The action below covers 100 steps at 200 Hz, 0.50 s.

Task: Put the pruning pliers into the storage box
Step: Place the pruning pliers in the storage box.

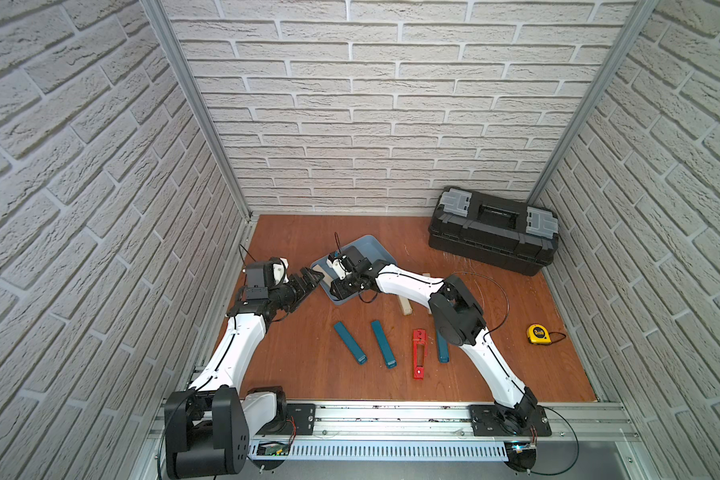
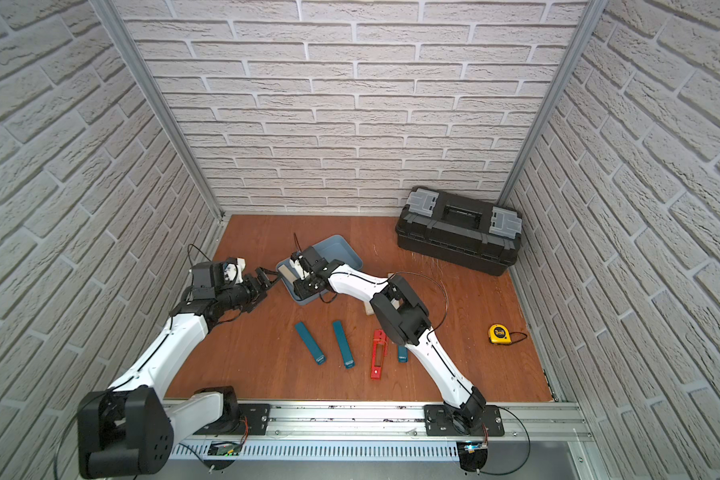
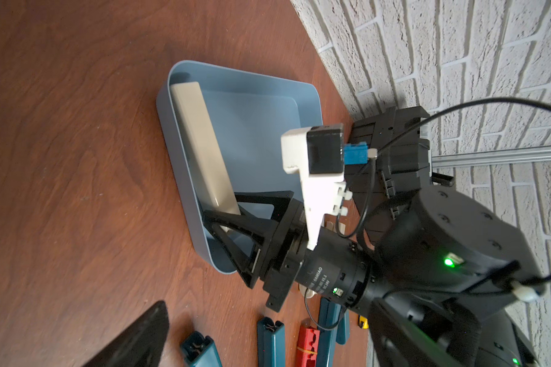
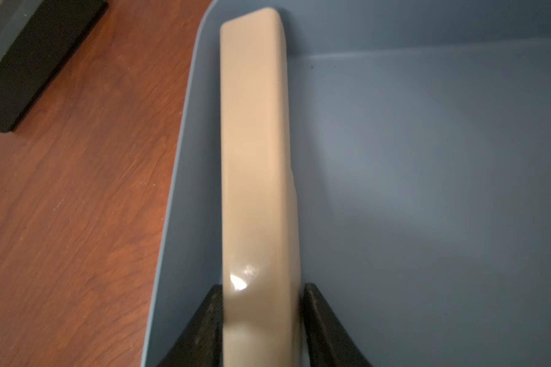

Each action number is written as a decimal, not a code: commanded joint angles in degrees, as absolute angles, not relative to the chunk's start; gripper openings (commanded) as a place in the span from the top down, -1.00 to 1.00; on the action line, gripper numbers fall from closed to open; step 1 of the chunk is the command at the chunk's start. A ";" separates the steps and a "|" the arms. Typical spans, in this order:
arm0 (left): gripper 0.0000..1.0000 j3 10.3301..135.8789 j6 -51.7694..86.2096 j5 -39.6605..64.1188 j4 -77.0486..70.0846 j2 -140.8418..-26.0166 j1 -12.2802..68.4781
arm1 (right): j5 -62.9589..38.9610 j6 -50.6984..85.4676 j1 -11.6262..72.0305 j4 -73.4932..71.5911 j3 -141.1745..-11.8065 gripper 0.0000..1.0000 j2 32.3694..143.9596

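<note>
Right wrist view: the right gripper (image 4: 261,295) straddles one end of a glossy beige plastic bar (image 4: 255,159), a pruning-pliers piece lying inside the shallow light blue plastic storage box (image 4: 427,190).

Its jaws flank the bar so closely that I cannot tell whether they pinch it or have let go; the bar lies along one low wall. It looks rigid, light and slick, so a hold across its narrow sides near mid-length would probably balance best. Just beside the box, the left gripper (image 1: 312,279) hangs with jaws apart, empty. On the brown wooden table (image 1: 300,374) lie three teal bars (image 1: 350,343) (image 1: 383,344) (image 1: 442,351), one red slotted bar (image 1: 419,353), two more beige bars (image 1: 406,308) (image 1: 426,275) partly under the right arm, one yellow tape measure (image 1: 537,334) and one black toolbox (image 1: 493,237).
</note>
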<state>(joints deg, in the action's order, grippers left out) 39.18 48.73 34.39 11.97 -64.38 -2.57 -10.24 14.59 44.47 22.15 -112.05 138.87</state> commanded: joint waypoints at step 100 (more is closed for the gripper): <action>-0.96 38.36 48.70 35.11 9.65 -64.24 -2.75 | -20.65 19.60 42.32 13.58 -109.02 0.06 134.43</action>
<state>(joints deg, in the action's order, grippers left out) 38.92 48.97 34.41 11.73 -64.40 -2.57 -18.15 17.69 43.27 16.62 -109.91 135.70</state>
